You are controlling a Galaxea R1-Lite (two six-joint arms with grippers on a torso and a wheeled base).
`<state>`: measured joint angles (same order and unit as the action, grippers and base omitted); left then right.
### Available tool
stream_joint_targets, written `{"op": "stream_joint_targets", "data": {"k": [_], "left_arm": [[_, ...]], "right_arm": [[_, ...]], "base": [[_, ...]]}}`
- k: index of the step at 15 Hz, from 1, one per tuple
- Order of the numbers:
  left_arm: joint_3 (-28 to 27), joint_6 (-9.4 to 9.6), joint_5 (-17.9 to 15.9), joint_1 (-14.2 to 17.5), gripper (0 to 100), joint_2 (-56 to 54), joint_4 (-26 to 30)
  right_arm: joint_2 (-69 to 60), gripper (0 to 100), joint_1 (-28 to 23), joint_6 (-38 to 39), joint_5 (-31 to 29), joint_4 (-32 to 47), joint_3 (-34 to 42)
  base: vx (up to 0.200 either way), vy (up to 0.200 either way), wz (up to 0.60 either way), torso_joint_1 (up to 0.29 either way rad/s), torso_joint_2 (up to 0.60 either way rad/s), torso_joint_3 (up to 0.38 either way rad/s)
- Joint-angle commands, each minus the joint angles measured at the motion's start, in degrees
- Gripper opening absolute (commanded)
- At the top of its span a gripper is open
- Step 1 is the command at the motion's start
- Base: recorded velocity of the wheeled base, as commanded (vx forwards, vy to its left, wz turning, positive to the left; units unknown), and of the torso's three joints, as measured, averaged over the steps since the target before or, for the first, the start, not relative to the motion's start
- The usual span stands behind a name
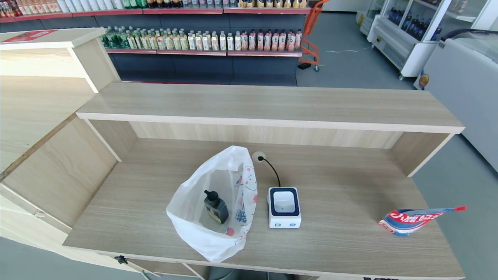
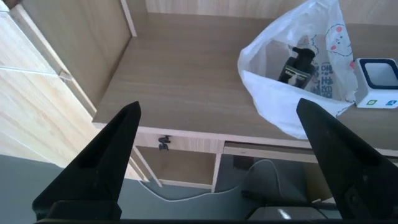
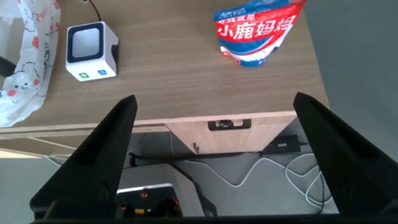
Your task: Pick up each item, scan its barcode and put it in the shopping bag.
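shop counter [image 1: 350, 182], wood: bag [image 1: 190, 229], scanner [image 1: 284, 208], probably snack pouch [image 1: 412, 221]

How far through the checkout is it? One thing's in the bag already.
One item looks done: the dark bottle stands inside the shopping bag. Nothing is in hand: the left gripper and right gripper are both open and empty, back from the counter. Left to do: the red and blue snack pouch lies on the counter right of the scanner, not yet bagged.

Dark bottle [image 1: 216, 207] upright, it seems, in open white shopping bag [image 1: 186, 217] beside scanner [image 1: 284, 208]; red-blue pouch [image 1: 412, 220] well right.
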<state>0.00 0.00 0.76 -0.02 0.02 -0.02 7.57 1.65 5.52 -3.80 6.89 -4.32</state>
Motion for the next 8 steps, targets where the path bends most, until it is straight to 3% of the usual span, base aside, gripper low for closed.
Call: {"op": "stream_joint_targets", "data": {"k": [1,4,7,8], "left_arm": [[0.00,0.00,0.04,-0.06,100,-0.02,0.02],[0.00,-0.26,0.04,-0.06,100,-0.02,0.02],[0.00,-0.09,0.04,-0.06,100,-0.02,0.02],[0.00,0.00,0.04,-0.06,100,-0.02,0.02]], "right_arm": [[0.69,100,0.02,0.01,0.02,-0.03,0.01],[0.69,100,-0.06,0.01,-0.06,-0.03,0.01],[0.69,100,-0.06,0.01,-0.06,-0.03,0.01],[0.78,100,-0.06,0.01,-0.06,-0.03,0.01]], "base": [[0.000,0.000,0.00,0.000,0.00,0.000],[0.000,0.000,0.00,0.000,0.00,0.000],[-0.200,0.000,0.00,0.010,0.00,0.001],[0.000,0.000,0.00,0.000,0.00,0.000]]}}
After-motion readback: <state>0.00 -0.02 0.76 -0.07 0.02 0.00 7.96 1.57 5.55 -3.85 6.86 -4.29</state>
